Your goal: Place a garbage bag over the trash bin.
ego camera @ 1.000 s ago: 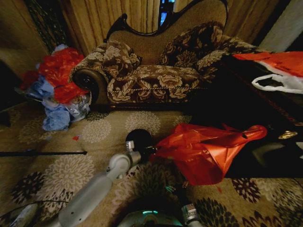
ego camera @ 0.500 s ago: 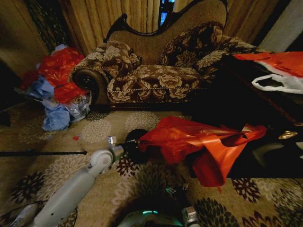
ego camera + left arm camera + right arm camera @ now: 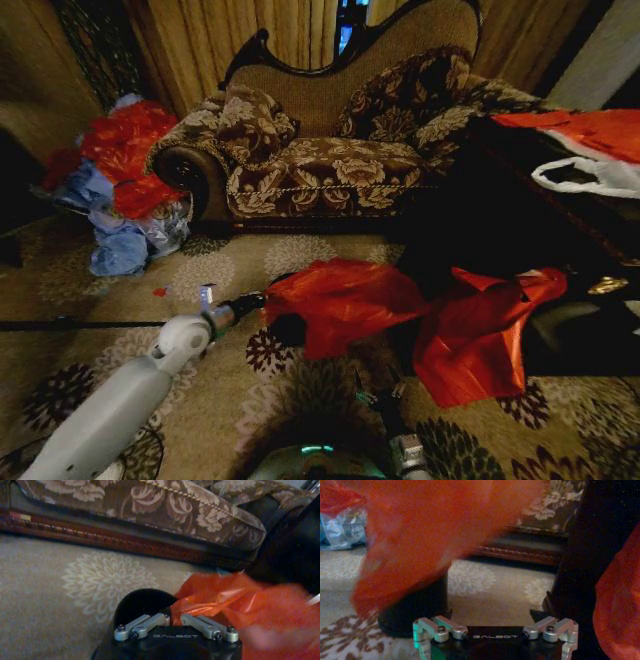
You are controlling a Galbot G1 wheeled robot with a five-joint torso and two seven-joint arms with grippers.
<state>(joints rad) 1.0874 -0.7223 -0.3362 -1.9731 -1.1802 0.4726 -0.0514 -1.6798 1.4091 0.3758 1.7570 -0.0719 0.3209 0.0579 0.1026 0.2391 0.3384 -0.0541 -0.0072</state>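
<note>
The bin [image 3: 287, 328] stood on the carpet [image 3: 100, 300] in front of the sofa [image 3: 330, 150], largely hidden by the bag [image 3: 345, 300], with only a dark part of its wall showing below the plastic. The bag hung from the left gripper alone, and a separate piece of red plastic hung at the dark cabinet toward the robot's right. The left gripper [image 3: 262, 298] was extended low over the carpet, just beside the bin, at the left edge of the bag. In the left wrist view the left fingers [image 3: 150, 621] were drawn close together on a pinch of bag edge directly above the bin [image 3: 142, 603], so the left gripper was judged to be gripping the bag [image 3: 235, 600]. In the right wrist view the right gripper [image 3: 495, 630] had its fingers [image 3: 432, 628] spread wide apart, with no plastic between them; the bag [image 3: 430, 536] hung ahead of it over the bin [image 3: 415, 607]. As far as the views showed, the task was partly done: the bag was brought to the bin but not yet draped over its top. The mouth of the bag did not yet enclose the rim. What remained, by judgement, was to open the mouth, seat it around the full rim and release it.
</note>
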